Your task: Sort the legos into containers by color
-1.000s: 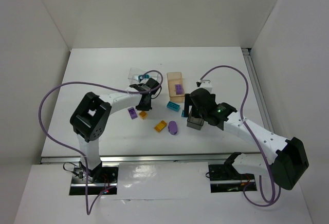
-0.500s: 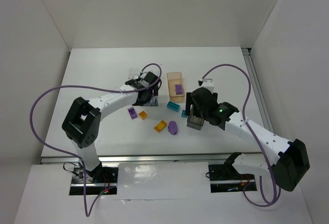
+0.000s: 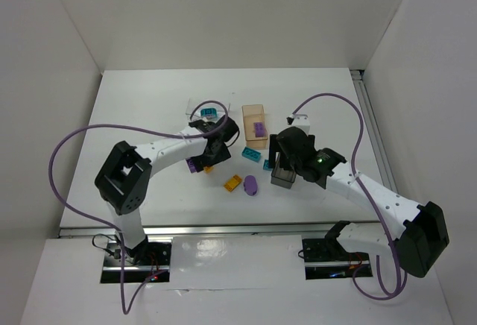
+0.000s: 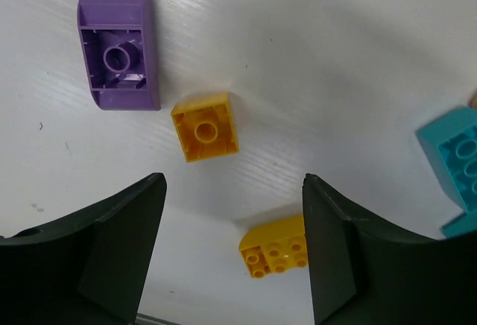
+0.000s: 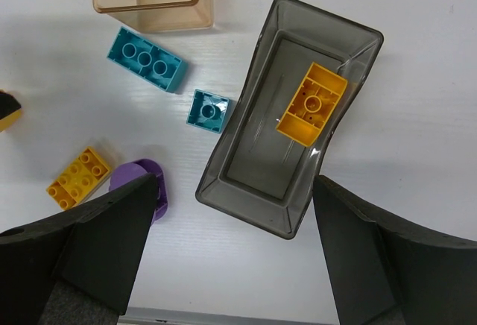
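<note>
My left gripper [image 3: 211,152] [image 4: 233,191] stands open over the table with nothing between its fingers. Just ahead of it lie a small orange lego [image 4: 206,127] [image 3: 208,167] and a purple lego [image 4: 119,60] [image 3: 194,165]. A studded yellow lego [image 4: 276,247] lies by its right finger. My right gripper [image 3: 283,165] [image 5: 235,183] hangs open above the dark grey container [image 5: 291,116] [image 3: 283,177], which holds an orange lego [image 5: 311,104]. The orange-tan container [image 3: 256,112] holds a purple lego [image 3: 259,128]. The clear container [image 3: 200,106] holds a teal lego [image 3: 209,111].
Loose between the arms lie a long teal lego [image 5: 145,60] [image 3: 253,154], a small teal lego [image 5: 209,110] and a purple oval piece [image 3: 251,184] [image 5: 141,183]. The yellow lego [image 3: 233,182] lies beside the oval. A purple cable loops over the table's left side.
My left gripper has opened and pulled back from the clear container toward the purple and orange legos. A teal lego now shows in that container. The right arm has not moved.
</note>
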`<state>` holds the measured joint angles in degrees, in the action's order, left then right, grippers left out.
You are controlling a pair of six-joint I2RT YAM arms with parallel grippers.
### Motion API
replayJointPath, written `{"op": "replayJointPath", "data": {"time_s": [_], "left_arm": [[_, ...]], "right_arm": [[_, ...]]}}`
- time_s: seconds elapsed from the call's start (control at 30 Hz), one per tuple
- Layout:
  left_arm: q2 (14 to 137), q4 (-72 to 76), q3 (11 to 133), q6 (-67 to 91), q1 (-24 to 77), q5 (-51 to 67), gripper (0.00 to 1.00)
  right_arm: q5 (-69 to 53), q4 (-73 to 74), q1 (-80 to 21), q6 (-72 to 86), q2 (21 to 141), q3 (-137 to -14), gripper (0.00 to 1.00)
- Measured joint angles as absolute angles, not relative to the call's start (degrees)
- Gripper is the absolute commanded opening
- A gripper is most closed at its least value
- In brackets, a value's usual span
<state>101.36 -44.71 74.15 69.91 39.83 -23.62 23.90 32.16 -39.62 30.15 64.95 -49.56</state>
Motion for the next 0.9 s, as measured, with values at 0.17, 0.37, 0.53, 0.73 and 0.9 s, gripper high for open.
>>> {"op": "replayJointPath", "data": {"time_s": [0.17, 0.37, 0.53, 0.73, 0.9], "left_arm": [[107.79, -47.20, 77.65, 75.92, 39.64, -24.45, 0.81], [109.03, -47.62, 77.41, 78.13, 39.22, -24.67, 0.81], [108.99, -44.18, 73.84, 76.88, 37.45, -24.34, 0.73], [108.68, -41.52, 73.65, 74.89, 35.75, -23.46, 0.41], [108.22, -39.33, 73.17, 71.68, 35.97, -22.13, 0.23]], "right_arm": [[23.57, 32.18, -39.62, 30.15, 64.95, -49.56, 0.92], [23.57, 32.23, -39.62, 30.15, 64.95, -49.56, 0.92], [23.53, 32.23, -39.62, 30.15, 64.97, -49.56, 0.92], [23.44, 32.21, -39.62, 29.95, 65.10, -49.56, 0.92], [23.46, 32.21, -39.62, 29.98, 65.10, -49.56, 0.92]]}}
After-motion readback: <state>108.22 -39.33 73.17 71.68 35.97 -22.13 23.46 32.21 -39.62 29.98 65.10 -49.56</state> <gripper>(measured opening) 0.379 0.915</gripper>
